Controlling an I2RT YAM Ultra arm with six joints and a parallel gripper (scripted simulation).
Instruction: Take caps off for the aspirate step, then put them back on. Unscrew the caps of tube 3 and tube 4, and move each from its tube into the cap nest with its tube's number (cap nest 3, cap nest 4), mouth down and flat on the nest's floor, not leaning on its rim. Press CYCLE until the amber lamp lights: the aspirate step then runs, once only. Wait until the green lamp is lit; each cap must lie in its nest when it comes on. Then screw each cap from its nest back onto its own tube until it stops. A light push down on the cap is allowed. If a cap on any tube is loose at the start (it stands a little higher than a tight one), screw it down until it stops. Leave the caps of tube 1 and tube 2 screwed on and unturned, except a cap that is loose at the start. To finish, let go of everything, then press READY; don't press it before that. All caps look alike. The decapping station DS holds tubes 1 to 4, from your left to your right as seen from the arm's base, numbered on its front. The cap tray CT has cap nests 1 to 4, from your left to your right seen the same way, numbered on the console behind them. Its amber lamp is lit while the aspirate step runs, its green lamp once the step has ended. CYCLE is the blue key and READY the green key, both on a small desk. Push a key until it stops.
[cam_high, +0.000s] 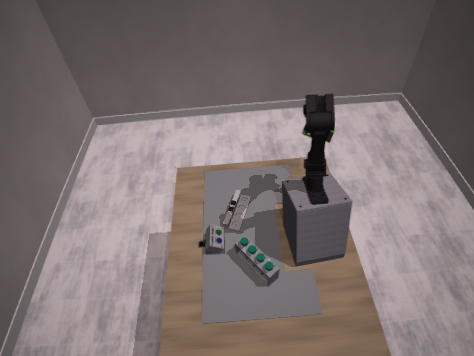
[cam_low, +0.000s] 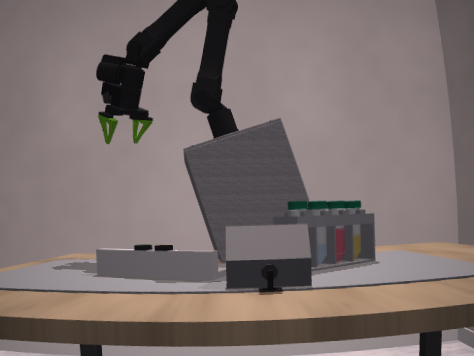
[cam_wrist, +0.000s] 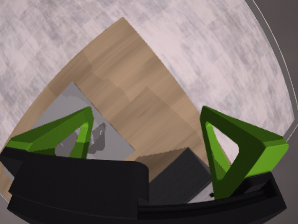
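My gripper (cam_low: 122, 131) (cam_high: 318, 131) (cam_wrist: 146, 112) is open and empty. It hangs high above the table, far from every object. The decapping station (cam_high: 264, 276) (cam_low: 367, 227) stands on the grey mat and holds a row of tubes. Each tube carries a green cap: they show in the top view as cap (cam_high: 244, 241), cap (cam_high: 252, 249), cap (cam_high: 260, 257) and cap (cam_high: 269, 265). The caps (cam_low: 297, 205) (cam_low: 353, 204) look about level in the exterior view. The cap tray (cam_high: 240, 206) (cam_low: 155, 264) has empty nests. The key desk (cam_high: 211, 246) (cam_low: 267, 242) bears the green key (cam_high: 218, 232) and the blue key (cam_high: 219, 240).
The arm stands on a tall grey pedestal (cam_high: 317, 230) (cam_low: 250, 175) beside the mat (cam_high: 260, 300). The wooden table (cam_high: 350, 310) (cam_low: 240, 310) stretches well past the station. The console (cam_high: 230, 209) runs along the tray.
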